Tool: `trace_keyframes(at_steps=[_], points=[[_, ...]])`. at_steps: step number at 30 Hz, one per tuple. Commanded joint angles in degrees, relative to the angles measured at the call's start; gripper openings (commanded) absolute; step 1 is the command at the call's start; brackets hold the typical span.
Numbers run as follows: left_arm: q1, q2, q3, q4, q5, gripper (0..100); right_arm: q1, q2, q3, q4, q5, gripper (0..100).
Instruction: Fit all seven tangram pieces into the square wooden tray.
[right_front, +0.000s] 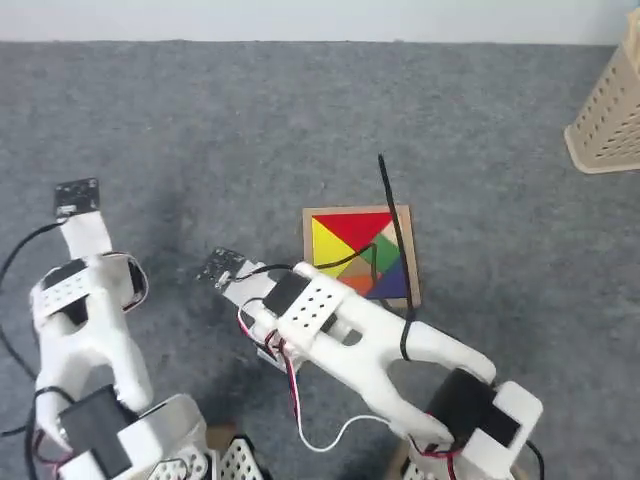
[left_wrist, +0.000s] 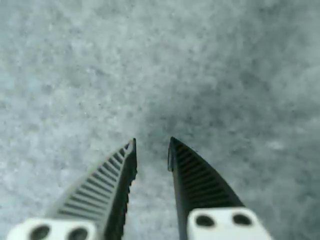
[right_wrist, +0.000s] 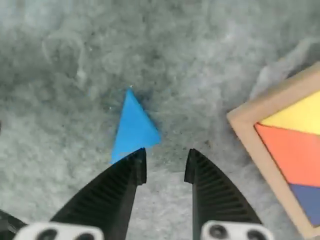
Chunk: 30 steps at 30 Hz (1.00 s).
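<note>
The square wooden tray (right_front: 358, 210) lies on the grey carpet right of centre and holds red, yellow, green, orange and dark blue pieces. A light blue triangle (right_wrist: 133, 126) lies flat on the carpet just outside the tray's corner (right_wrist: 246, 122). My right gripper (right_wrist: 166, 159) hangs open just short of the triangle, one fingertip at its edge, with nothing between the fingers. The right arm (right_front: 330, 320) stretches from the front right across the tray's left side. My left gripper (left_wrist: 152, 149) is open over bare carpet, and the left arm (right_front: 85, 290) stands far left of the tray.
A beige perforated container (right_front: 610, 110) stands at the far right edge. A black cable (right_front: 398, 240) from the right arm runs over the tray. Grey carpet stretches behind and to the left of the tray.
</note>
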Motion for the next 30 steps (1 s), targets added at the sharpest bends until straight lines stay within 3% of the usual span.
trace_keyframes(at_steps=[1,5,16,22,30], points=[[-0.3,-0.1,0.0,-1.5,-0.5,10,-4.7,-0.8,-3.4,-0.3,-4.0,14.1],[-0.2,-0.1,0.0,-1.6,-0.5,10,-8.6,-0.7,-3.4,-0.6,-4.3,14.2],[1.0,-0.1,0.0,-1.6,-0.5,10,-6.3,-0.2,-3.8,-1.8,-4.3,14.7],[1.0,-0.1,0.0,-1.6,-0.5,10,-4.9,-0.2,-3.8,-2.4,-4.3,30.9],[1.0,-0.1,0.0,-1.6,-0.5,10,-4.9,1.9,-3.7,-5.1,-4.4,32.1]])
